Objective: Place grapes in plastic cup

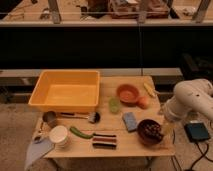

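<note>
The grapes point(149, 131), a dark bumpy bunch, lie near the table's front right corner. My gripper point(166, 128) hangs from the white arm point(192, 100) and reaches down at the right edge of the bunch, open, with nothing lifted; whether it touches them I cannot tell. The plastic cup point(114, 105), small and pale green, stands upright mid-table, left of the grapes and just left of the orange bowl point(127, 93).
A large yellow bin point(66, 91) fills the table's back left part. An orange fruit point(143, 102), a banana point(149, 90), a blue sponge point(130, 121), a brush point(82, 116), a grey metal cup point(49, 118), a white tub point(59, 135) and a striped item point(104, 140) lie around.
</note>
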Robot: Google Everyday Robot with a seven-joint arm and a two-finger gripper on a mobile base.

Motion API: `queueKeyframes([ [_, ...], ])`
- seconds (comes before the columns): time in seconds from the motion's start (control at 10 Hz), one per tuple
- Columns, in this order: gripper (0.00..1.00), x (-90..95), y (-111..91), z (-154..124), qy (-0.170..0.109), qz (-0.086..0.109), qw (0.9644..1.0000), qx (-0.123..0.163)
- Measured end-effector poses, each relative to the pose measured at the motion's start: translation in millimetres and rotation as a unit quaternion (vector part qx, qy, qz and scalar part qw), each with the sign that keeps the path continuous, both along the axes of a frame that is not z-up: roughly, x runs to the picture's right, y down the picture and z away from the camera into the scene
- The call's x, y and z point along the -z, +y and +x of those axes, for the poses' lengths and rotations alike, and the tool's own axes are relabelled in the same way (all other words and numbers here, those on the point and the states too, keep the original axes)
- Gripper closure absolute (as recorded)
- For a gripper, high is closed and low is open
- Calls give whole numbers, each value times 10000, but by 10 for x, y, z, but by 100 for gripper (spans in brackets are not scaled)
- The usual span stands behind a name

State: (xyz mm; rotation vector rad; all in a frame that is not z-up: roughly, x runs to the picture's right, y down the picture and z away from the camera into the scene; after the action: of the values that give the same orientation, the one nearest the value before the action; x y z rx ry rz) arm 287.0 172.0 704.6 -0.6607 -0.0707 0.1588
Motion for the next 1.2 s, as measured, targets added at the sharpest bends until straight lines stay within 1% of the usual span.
queueKeyframes([
  [0.1,35,-53,103,-55,29,-69,10000,9],
  [0.3,35,-107,193,-106,134,-108,9999,-3],
  [0.4,35,-126,249,-98,236,-128,9996,-46],
  [0.6,35,-216,344,-75,347,-111,9993,-112],
  [0.9,35,-254,354,22,491,-100,9985,-215],
  [1.1,35,-259,337,71,599,-46,9979,-235],
  [1.2,37,-265,348,100,663,-47,9975,-229],
])
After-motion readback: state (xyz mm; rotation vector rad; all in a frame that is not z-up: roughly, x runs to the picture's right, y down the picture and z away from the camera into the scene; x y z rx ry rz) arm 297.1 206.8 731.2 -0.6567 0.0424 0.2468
